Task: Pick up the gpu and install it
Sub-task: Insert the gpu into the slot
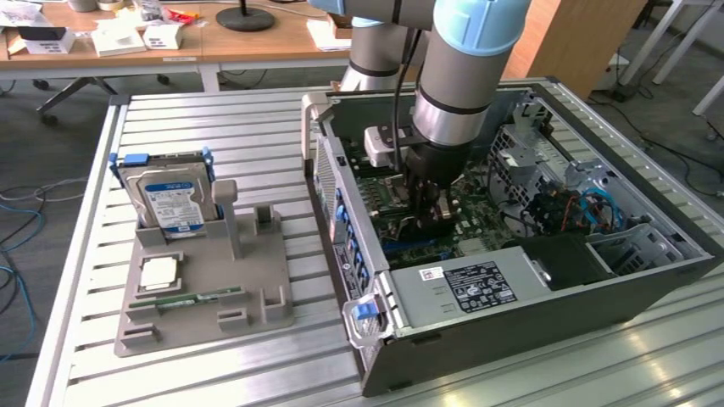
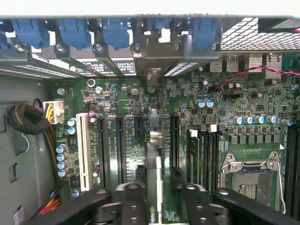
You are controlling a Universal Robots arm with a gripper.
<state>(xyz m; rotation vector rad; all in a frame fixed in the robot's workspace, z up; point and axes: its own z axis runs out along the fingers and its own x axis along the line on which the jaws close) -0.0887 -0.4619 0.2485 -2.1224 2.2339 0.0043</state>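
Note:
The gpu (image 2: 154,161) stands edge-on in a slot of the green motherboard (image 2: 225,98), a thin card running to its silvery bracket (image 2: 154,54) at the case's rear wall. In the wrist view my gripper (image 2: 158,199) straddles the card's near end. Its black fingers (image 2: 129,197) stand on either side with a small gap to the card, so it is open and holds nothing. In the exterior view the gripper (image 1: 430,222) reaches straight down into the open computer case (image 1: 633,254) over the motherboard, and its body hides the card.
A grey parts stand (image 1: 203,288) at the exterior view's left carries a hard drive (image 1: 169,199), a green memory stick (image 1: 186,298) and a square chip (image 1: 158,271). Inside the case are the power supply (image 1: 476,284), a white slot (image 2: 84,150), a processor socket (image 2: 251,180) and a cable bundle (image 2: 28,119).

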